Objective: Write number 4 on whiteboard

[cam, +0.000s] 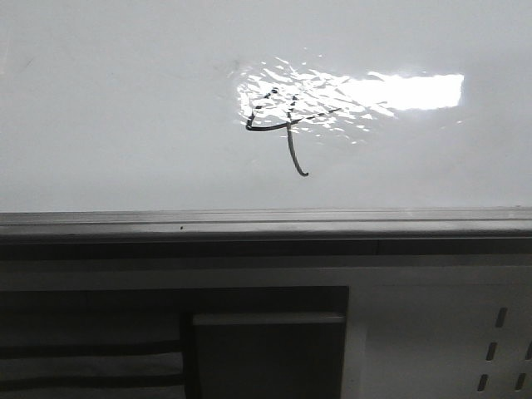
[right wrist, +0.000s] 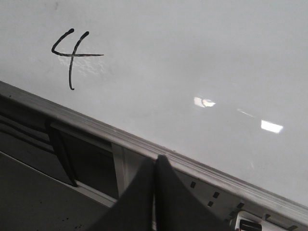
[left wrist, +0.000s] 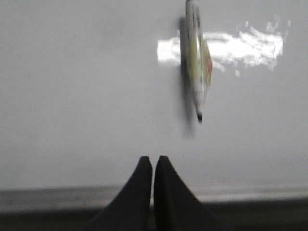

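So the number 4 (cam: 283,125) is already on the whiteboard (cam: 125,108), sitting a bit right of centre in the front view, roughly 1 o'clock from the middle of the frame, half buried in that rippled glare patch. The right wrist view shows it much cleaner (right wrist: 73,55): open angular top, crossbar, long downstroke with a little hook. Looks finished to me.

Both grippers are empty. The left gripper (left wrist: 153,161) has its fingers pressed together with nothing between them, same story for the right gripper (right wrist: 155,161).

The marker (left wrist: 196,62) lies flat on the board, up at 12 to 1 o'clock from the left fingers and well apart from them, uncapped tip pointing back toward the gripper.

Handling guess: the marker is light, stiff plastic, round and smooth, so it'll roll or skid on that glossy surface if nudged. I'd pinch it across the barrel around the middle, well clear of the wet tip. The board itself is rigid and slick, and the fresh ink probably smears easily, so stay off the 4. The grey frame edge (cam: 249,223) runs along the near side.
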Tool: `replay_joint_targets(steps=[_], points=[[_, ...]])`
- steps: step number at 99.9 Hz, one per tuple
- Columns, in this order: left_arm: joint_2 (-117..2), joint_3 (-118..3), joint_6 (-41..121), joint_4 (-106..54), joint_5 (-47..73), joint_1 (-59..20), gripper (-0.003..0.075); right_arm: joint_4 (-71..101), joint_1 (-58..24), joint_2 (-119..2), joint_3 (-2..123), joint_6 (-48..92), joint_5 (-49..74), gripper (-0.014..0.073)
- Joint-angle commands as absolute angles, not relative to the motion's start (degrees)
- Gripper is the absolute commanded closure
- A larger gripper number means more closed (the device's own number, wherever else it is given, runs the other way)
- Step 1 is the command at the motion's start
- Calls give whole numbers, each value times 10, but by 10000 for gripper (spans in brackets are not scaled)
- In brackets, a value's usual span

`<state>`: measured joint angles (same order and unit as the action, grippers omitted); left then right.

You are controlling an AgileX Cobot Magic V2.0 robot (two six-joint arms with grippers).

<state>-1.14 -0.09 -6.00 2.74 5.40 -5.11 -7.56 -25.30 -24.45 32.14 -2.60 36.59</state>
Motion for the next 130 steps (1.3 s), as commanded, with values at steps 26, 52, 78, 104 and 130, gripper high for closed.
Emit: replay_joint_targets(steps=[26,52,78,104,130], points=[[19,15,-63,38,-9,-35,741,-84,-248,-249,335,-25,326,666],[19,15,-63,38,-9,-35,741,-84,-248,-249,335,-25,326,666],[19,15,-63,38,-9,-35,741,-84,-248,-249,335,-25,326,666],[19,15,-63,38,-9,-35,741,-72,-146,-136,222,-25,200,666],[19,15,-63,38,-9,-35,741,-43,-10,3,35,-25,30,666]])
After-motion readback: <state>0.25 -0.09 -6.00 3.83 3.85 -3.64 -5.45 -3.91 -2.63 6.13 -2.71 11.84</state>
